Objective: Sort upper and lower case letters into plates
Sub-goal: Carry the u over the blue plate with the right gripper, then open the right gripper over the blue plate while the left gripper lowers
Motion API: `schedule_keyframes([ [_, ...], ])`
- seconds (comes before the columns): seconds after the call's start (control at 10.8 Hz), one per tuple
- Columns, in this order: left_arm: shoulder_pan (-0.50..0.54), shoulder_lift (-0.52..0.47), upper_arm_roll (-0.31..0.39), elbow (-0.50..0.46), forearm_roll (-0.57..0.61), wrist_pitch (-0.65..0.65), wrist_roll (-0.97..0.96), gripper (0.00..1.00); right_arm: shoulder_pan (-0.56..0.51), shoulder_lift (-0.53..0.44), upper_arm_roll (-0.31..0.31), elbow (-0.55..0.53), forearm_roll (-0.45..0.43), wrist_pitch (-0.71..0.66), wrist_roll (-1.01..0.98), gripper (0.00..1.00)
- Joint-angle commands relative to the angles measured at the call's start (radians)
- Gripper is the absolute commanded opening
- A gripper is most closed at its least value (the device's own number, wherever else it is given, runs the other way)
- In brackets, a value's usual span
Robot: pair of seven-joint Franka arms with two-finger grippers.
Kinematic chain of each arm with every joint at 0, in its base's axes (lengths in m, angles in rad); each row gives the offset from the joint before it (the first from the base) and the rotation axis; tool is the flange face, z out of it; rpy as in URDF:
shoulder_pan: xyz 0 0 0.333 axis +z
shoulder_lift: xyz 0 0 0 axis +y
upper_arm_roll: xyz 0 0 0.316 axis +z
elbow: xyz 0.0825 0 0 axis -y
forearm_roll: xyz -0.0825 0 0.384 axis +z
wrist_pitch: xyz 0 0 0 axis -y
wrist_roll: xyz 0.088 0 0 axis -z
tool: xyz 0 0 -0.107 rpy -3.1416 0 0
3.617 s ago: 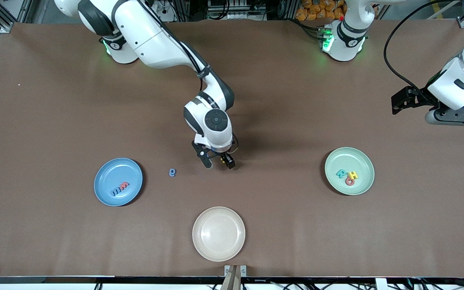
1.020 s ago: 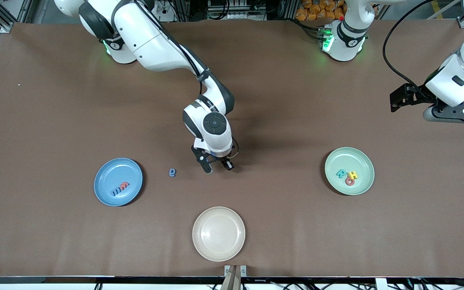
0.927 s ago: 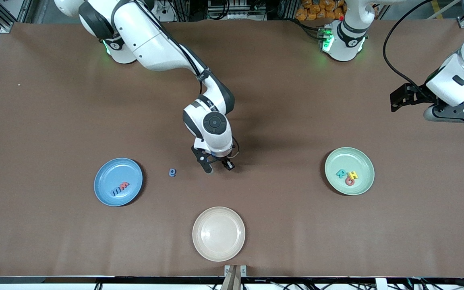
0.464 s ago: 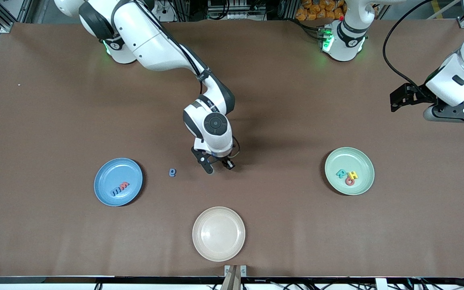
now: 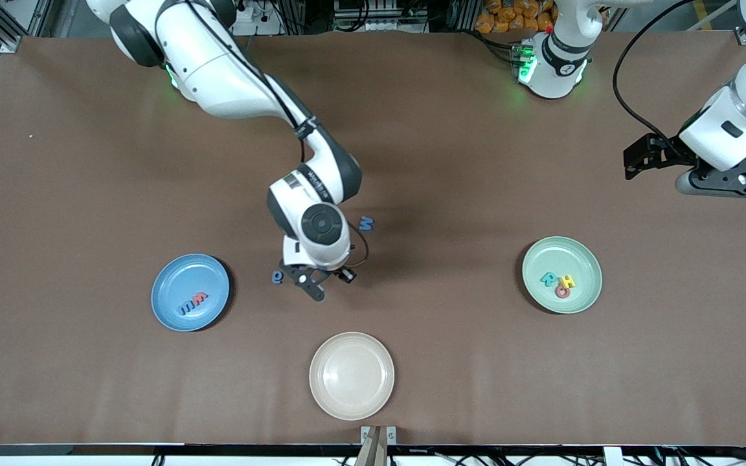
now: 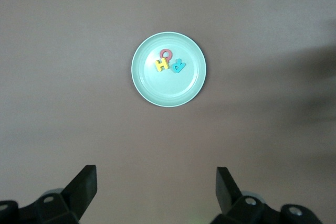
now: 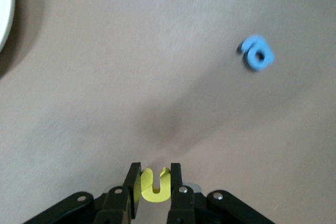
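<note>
My right gripper (image 5: 329, 283) hangs over the bare table beside a small blue round letter (image 5: 276, 277) (image 7: 257, 56). It is shut on a yellow U-shaped letter (image 7: 155, 184), pinched by its two sides between the fingers. A blue M-shaped letter (image 5: 365, 224) lies on the table by the right arm's wrist. The blue plate (image 5: 166, 278) holds a red and a blue letter (image 5: 192, 302). The pale green plate (image 5: 580, 259) (image 6: 142, 85) holds a teal R (image 6: 179, 66), a yellow H (image 6: 161, 65) and a red O (image 6: 166, 54). My left gripper (image 5: 636, 162) (image 6: 156, 184) waits open, high at the left arm's end.
A cream-beige plate (image 5: 351, 375) sits nearest the front camera, between the two other plates, with nothing in it. The brown table top (image 5: 88, 162) is bare around the plates and letters.
The right gripper rose off the table with the yellow letter and shifted toward the small blue letter. That uncovered the blue M. The left arm barely moved.
</note>
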Motion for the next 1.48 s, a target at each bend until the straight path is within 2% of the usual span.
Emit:
schedule_keyframes([
  [0.0,-0.014,0.022,-0.078,0.008,-0.031,-0.011,0.005,1.00,-0.082,-0.031,0.013,-0.004,0.004,-0.046,-0.161,0.00],
  [0.28,-0.023,0.100,-0.211,0.031,-0.033,0.017,-0.026,1.00,-0.207,-0.077,0.010,-0.004,-0.010,-0.177,-0.409,0.00],
  [0.46,-0.072,0.178,-0.262,0.029,-0.033,0.090,-0.070,1.00,-0.275,-0.102,0.011,-0.004,-0.008,-0.189,-0.527,0.00],
  [0.93,-0.319,0.403,-0.261,0.038,-0.022,0.360,-0.485,1.00,-0.401,-0.114,0.010,-0.014,-0.011,-0.239,-0.803,0.00],
  [1.21,-0.394,0.536,-0.255,0.086,-0.002,0.429,-0.565,1.00,-0.439,-0.114,0.011,-0.018,-0.007,-0.253,-0.902,0.00],
  [1.39,-0.448,0.594,-0.255,0.085,0.033,0.500,-0.691,1.00,-0.456,-0.113,0.011,-0.073,0.002,-0.238,-0.904,0.00],
])
